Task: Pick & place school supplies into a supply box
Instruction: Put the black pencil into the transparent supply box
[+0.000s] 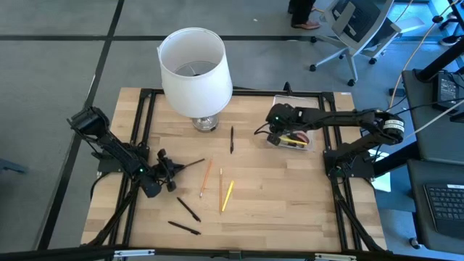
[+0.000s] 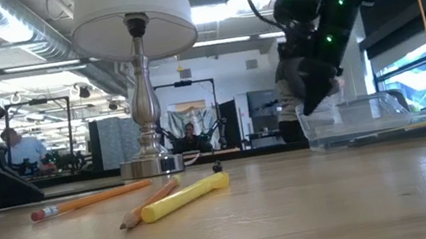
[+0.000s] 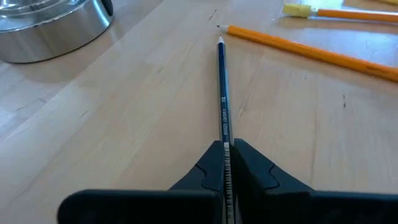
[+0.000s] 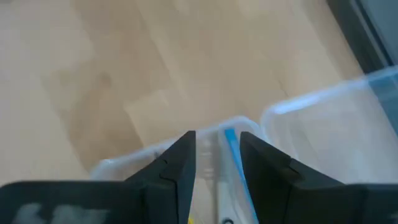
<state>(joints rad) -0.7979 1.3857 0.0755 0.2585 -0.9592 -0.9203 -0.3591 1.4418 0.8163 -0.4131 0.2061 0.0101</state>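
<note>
Left wrist view shows the left gripper clenched on one end of a blue pencil near the table's left edge, so lifting may swing it loose, while the right gripper hangs parted over the box by the right edge.

It was a robotics lab inside an open-plan office: a wooden table in a black frame stood on grey carpet, office chairs and keyboards nearby, with exposed ceiling ducts and seated people beyond.
</note>
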